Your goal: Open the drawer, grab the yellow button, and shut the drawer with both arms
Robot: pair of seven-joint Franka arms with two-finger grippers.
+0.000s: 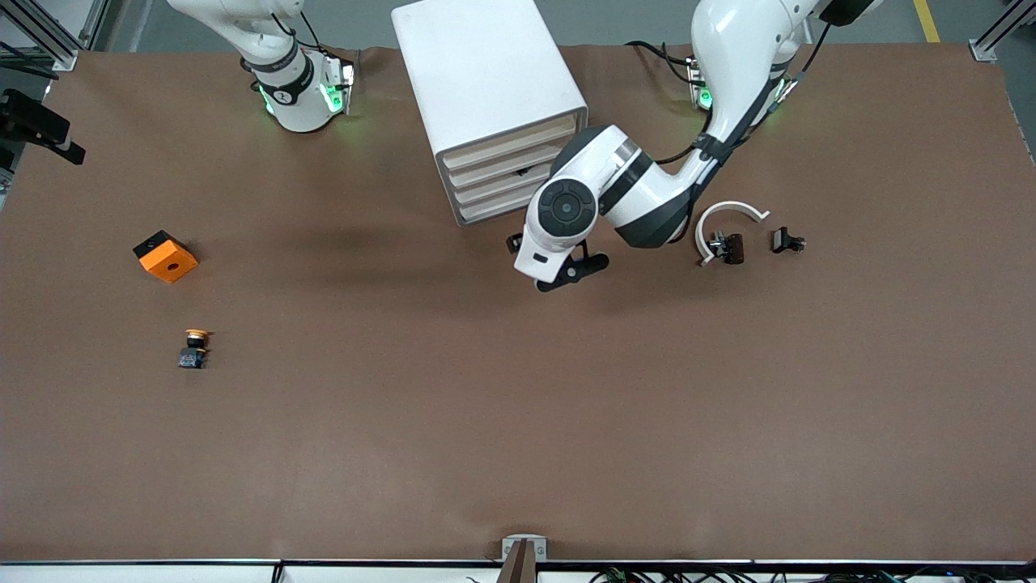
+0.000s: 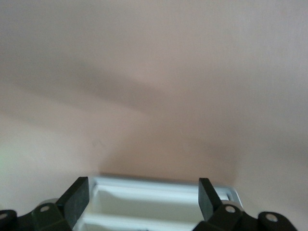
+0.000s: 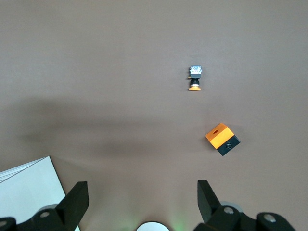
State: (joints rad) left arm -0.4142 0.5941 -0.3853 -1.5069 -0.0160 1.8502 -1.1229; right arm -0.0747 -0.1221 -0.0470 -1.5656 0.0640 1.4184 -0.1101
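Button (image 1: pixel 193 348) on the table (image 1: pixel 502 405) toward the right arm's end, nearer the camera than the orange block (image 1: pixel 165 256). Top drawer (image 1: pixel 511 144) in the cabinet (image 1: pixel 486 89). Left claw (image 2: pixel 143 198) spread apart, empty, at the drawer fronts. Right claw (image 3: pixel 142 198) spread apart, empty, waiting high above the table.

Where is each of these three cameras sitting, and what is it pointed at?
Front view: high across the table, facing both arms, the cabinet, the button.
Left wrist view: on the left arm, showing the open left gripper over a drawer.
Right wrist view: raised, showing the open right gripper.
Shared: button, orange block.
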